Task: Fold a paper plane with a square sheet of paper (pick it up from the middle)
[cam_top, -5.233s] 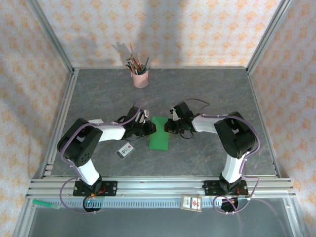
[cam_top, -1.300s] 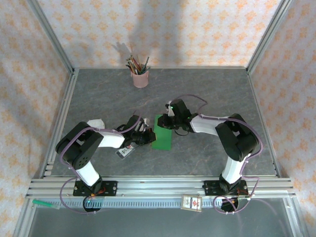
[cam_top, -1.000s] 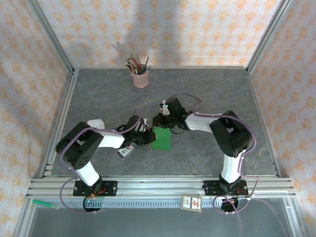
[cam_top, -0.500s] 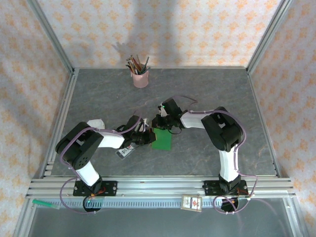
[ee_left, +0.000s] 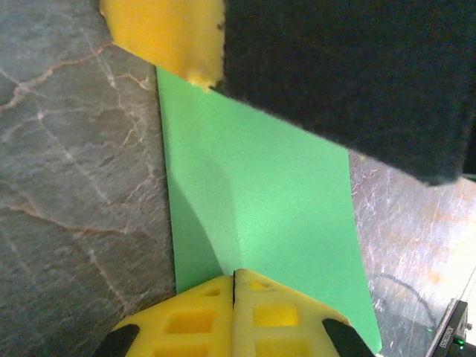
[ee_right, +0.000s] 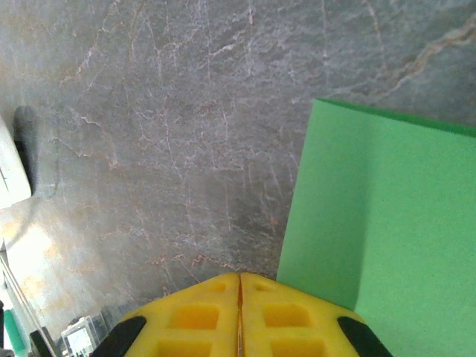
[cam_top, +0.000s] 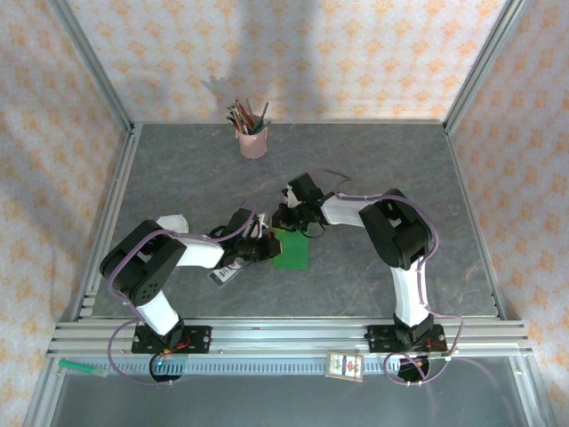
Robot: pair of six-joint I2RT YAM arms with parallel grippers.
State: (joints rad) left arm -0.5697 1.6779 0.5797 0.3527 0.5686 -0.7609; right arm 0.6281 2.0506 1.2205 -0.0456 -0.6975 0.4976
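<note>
The square sheet of paper lies mid desk and looks shorter than a few seconds back, but only because the far end is hidden under the right end effector. Left end effector is fully closed, parked on its 9 o'clock edge. Right end effector, also closed with nothing visibly in it, has swung round to 11 o'clock.

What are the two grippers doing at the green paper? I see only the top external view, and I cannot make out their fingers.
Observer: In the left wrist view, the left gripper is shut, its fingertips together at the near edge of the square sheet of paper.
Operator: And the right one?
Observer: The right gripper is shut too, its tips at the sheet's side edge, partly over the bare table.
</note>
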